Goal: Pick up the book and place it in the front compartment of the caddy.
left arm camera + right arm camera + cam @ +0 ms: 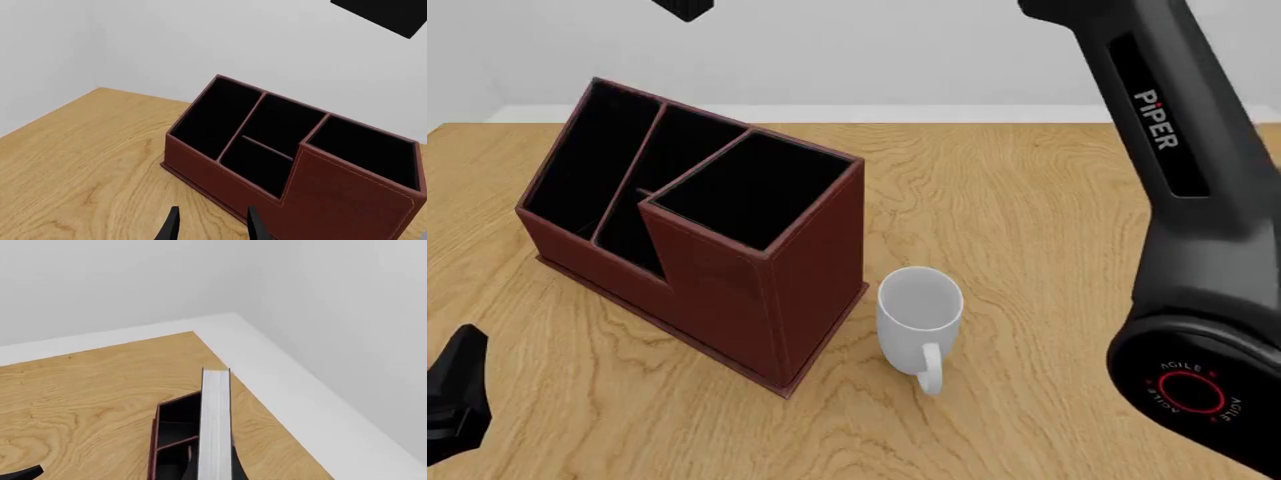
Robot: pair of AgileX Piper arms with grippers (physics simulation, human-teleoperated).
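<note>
Your right gripper [215, 472] pinches the book [215, 425] up high over the caddy [714, 250], page edges up, so it can drop in; your left gripper [212, 225] waits low beside the caddy, fingers spread, holding nothing.

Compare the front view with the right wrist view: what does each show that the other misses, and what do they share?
Only the front view shows the white mug standing beside the caddy, all the caddy's compartments, and the right arm's body. Only the right wrist view shows the book's white page edges between the right gripper fingers, held above the caddy. Both share the caddy, the wooden table and the pale wall; in the front view the book is only a black corner at the top edge.
</note>
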